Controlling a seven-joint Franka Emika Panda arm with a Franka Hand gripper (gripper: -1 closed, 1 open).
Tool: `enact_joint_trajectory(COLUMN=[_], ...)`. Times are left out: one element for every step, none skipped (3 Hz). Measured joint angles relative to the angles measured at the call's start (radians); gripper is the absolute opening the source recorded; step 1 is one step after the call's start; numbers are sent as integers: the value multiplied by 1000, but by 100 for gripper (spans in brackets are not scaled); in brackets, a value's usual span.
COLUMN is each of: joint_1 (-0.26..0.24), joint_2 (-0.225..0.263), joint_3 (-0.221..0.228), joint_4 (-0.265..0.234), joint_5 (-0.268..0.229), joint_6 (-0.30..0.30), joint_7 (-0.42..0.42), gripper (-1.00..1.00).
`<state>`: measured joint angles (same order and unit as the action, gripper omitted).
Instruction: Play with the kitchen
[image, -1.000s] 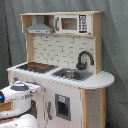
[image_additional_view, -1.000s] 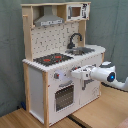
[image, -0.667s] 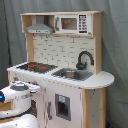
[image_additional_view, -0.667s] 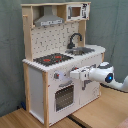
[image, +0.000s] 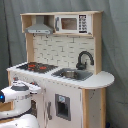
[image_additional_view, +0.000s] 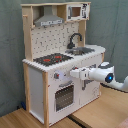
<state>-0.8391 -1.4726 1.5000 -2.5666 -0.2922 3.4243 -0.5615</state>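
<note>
Arm at the front of the kitchen (image_additional_view: 55, 65)

In the second exterior view the gripper (image_additional_view: 73, 74) reaches the front panel below the stovetop (image_additional_view: 53, 59), at about 1 o'clock from the oven door (image_additional_view: 64, 96) (fingers open or closed: cannot tell).

We log the kitchen (image_additional_view: 55, 75): matt white painted fronts, pale bare-wood side panels | stovetop (image: 36, 66): black, faintly glossy, red rings | faucet (image: 84, 59): black, satin | sink (image: 73, 74): grey, metallic look | hood (image: 39, 29): matt grey | backdrop (image: 10, 40), left of frame: grey cloth, creased | arm (image_additional_view: 102, 76): smooth glossy white plastic.
</note>
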Motion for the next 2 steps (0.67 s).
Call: enact_joint_trajectory(joint_1=[0,0], joint_2=[1,1], joint_3=[2,3], joint_4=[0,1], joint_5=[10,12], joint_6=[0,0], joint_7=[115,222], gripper=[-100,-100])
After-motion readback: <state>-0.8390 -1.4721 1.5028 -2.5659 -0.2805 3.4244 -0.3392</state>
